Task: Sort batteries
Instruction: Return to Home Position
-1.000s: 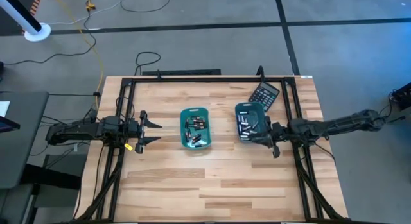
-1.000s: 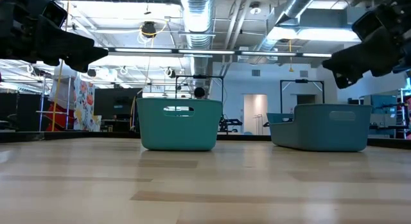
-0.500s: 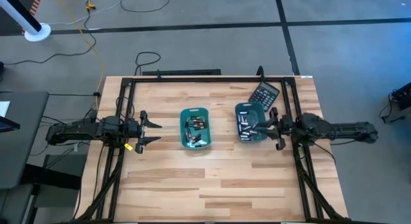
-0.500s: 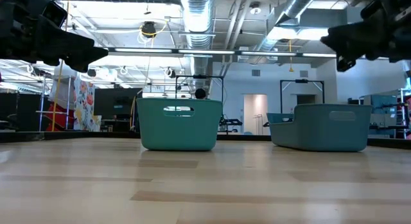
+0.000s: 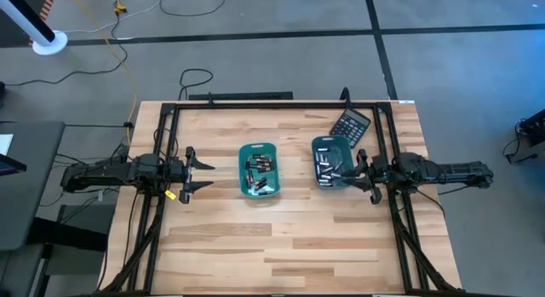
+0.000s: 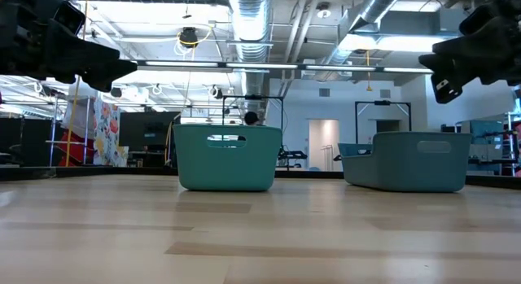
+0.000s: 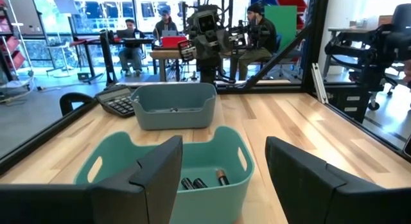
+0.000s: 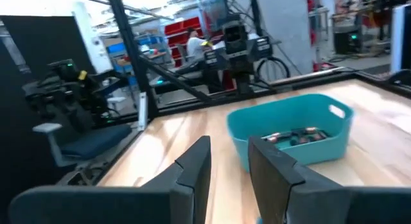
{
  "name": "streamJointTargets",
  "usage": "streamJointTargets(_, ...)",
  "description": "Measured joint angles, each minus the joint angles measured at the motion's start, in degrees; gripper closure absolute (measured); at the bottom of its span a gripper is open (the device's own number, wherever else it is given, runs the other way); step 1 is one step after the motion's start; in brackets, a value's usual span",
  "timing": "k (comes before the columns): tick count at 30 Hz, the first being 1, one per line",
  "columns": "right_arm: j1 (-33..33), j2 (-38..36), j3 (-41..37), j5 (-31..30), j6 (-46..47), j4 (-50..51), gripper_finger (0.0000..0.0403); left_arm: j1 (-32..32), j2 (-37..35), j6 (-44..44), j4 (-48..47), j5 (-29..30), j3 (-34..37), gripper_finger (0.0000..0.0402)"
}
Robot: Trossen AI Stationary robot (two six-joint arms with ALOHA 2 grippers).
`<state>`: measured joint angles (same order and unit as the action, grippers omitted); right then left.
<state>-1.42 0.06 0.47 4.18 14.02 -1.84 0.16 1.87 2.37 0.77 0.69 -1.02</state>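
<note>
The right gripper [image 5: 361,170], jaws narrowly parted and empty, is withdrawing from the right tray [image 5: 314,152] toward the worktop [image 5: 281,237] edge while the left gripper [image 5: 204,174] is waiting with jaws wide, the batteries [image 5: 259,173] are lying inside both trays, and sorting is likely finishing.

Black angular left tool [image 5: 207,174], matching right tool [image 5: 352,170]

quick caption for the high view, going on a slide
Batteries lie in two teal bins on the wooden table, calculator alongside; left gripper and right gripper hover open at the sides.
</note>
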Motion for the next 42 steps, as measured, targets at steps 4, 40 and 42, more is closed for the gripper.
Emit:
streamJointTargets(4, -1.11, 0.02, 0.00, 0.01, -0.35, 0.10, 0.0281, 0.00, 0.00, 0.00, -0.02, 0.04, 0.00, 0.0184)
streamJointTargets(40, -1.57, 1.44, -0.02, -1.08, 0.55, 0.60, 0.0281, 0.00, 0.00, -0.01, 0.00, 0.07, 0.00, 0.0184)
streamJointTargets(42, -1.57, 1.44, -0.02, -1.08, 0.55, 0.60, 0.0281, 0.02, 0.00, 0.00, -0.02, 0.06, 0.02, 0.0184)
